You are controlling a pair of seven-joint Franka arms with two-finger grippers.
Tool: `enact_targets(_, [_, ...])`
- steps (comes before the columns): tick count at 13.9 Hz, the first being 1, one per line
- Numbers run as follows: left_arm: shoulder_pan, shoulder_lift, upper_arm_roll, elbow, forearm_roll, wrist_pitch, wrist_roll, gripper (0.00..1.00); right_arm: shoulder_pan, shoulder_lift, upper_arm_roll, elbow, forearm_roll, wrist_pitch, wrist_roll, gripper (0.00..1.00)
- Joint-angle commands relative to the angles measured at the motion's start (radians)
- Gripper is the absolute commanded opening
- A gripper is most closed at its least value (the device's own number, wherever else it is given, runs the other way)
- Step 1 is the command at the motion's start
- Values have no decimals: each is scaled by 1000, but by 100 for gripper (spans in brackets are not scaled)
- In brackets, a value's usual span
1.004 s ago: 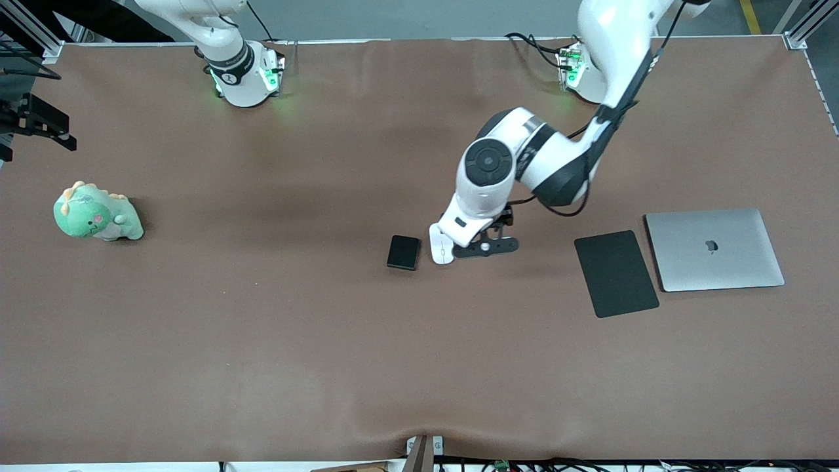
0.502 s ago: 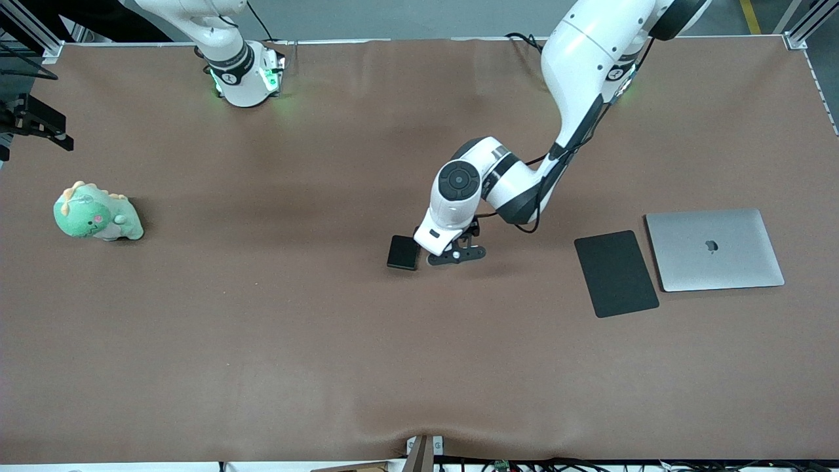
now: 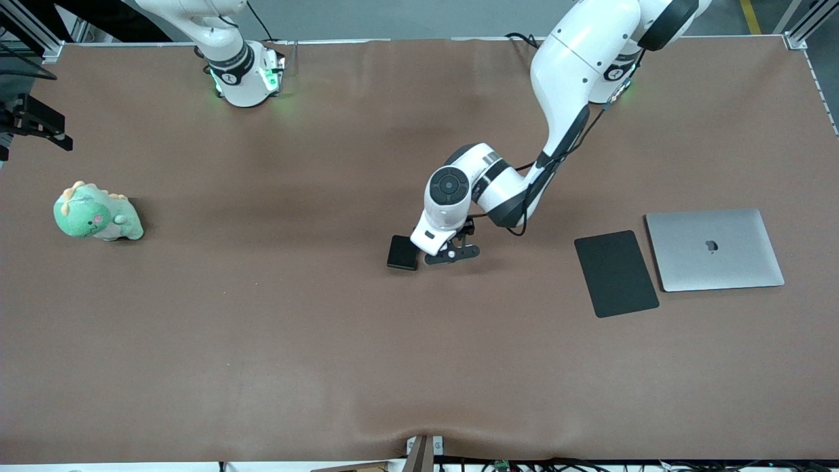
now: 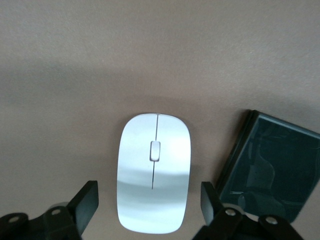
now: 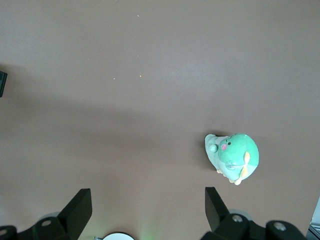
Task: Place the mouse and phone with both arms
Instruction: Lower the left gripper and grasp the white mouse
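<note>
The white mouse (image 4: 153,170) lies on the brown table with the black phone (image 4: 272,170) close beside it. In the front view the phone (image 3: 402,252) shows at the table's middle, and the left arm's hand hides the mouse. My left gripper (image 4: 150,202) is open, with its fingers (image 4: 87,200) on either side of the mouse's rear end, apart from it. It also shows in the front view (image 3: 449,252). My right gripper (image 5: 146,207) is open and empty, high over the table near its own base, and the right arm waits.
A green plush dinosaur (image 3: 97,213) sits toward the right arm's end and also shows in the right wrist view (image 5: 232,156). A flat black mouse pad (image 3: 616,273) and a closed silver laptop (image 3: 714,249) lie side by side toward the left arm's end.
The left arm has swung toward the phone, bringing its gripper over the mouse. The mouse showed beside the hand before and is now hidden under it. The right arm stays put.
</note>
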Motion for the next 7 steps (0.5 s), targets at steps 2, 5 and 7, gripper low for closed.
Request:
enact_targets(2, [-17,42,12,48,33,8,-36,88,-12,-11,7,-4,-4,2,-8,100])
enact_targets(5, [-17,55,12,51,44,9,-36,81,-10,-11,7,-4,-4,-3,-8,100])
enact_targets(7, [-17,57,12,51,58,9,-24,68,-6,-11,9,-3,-4,2,-8,100])
